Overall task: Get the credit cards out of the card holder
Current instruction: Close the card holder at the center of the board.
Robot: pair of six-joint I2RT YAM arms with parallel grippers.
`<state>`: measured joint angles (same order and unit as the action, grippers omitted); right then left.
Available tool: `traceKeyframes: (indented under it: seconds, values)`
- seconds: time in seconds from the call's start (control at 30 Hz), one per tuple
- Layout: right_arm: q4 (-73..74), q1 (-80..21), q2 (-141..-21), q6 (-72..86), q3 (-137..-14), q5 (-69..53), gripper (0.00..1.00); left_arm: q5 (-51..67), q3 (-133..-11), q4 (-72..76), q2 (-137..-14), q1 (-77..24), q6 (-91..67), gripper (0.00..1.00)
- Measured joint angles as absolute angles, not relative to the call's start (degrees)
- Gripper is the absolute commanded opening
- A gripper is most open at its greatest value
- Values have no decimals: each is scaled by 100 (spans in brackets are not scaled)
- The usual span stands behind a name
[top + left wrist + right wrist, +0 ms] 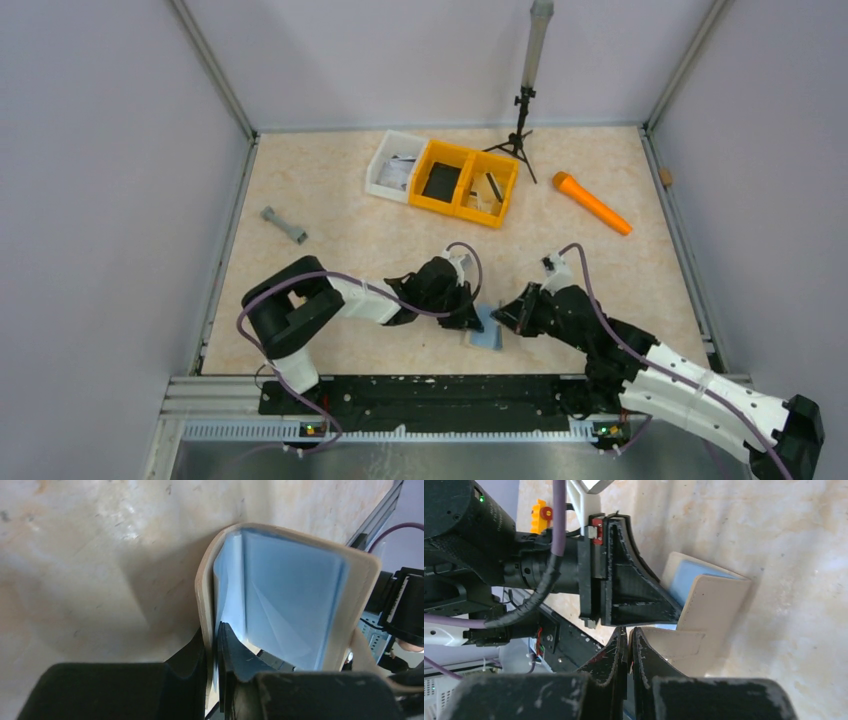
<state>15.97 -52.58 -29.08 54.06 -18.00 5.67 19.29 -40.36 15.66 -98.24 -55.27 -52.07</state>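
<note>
The left gripper (212, 642) pinches the tan edge of the card holder (280, 580). The right gripper (629, 640) has its fingers pressed together, just beside the card holder's other flap. Both arms bend low, 1 on each side of the card holder. The wrist views show it spread open, shiny blue inside.

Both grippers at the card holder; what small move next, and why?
Probably draw the right gripper slowly away: its jaws are shut at the edge of the open card holder, and the left gripper clamps one flap. Whether the right gripper pinches anything isn't visible.
</note>
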Motion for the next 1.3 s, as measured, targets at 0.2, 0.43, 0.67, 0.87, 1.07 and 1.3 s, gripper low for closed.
traceKeyframes:
  seconds: [0.2,0.43,0.67,0.87,1.07,1.3]
  values:
    - [486,-5258,-3098,5417,-1282,362,0,1959,-4230,1994,-10189,-5586,-5439,25]
    - [-617,-5258,-2825,5513,-471,381,0,1848,-4305,1887,-9996,-5599,-5435,62]
    - [-1120,-5258,-2969,5566,-405,497,0,1337,-4130,733,-9179,-5588,-5131,73]
    - [-1999,-5258,-4080,5572,-408,508,0,917,-3507,-207,-8084,-5588,-5087,72]
    - [-3083,-5258,-5457,5564,-425,353,0,604,-3267,-829,-7170,-5551,-5081,72]
    - [-4311,-5258,-6823,5498,-548,252,13,377,-3175,-1282,-6523,-5483,-5039,72]
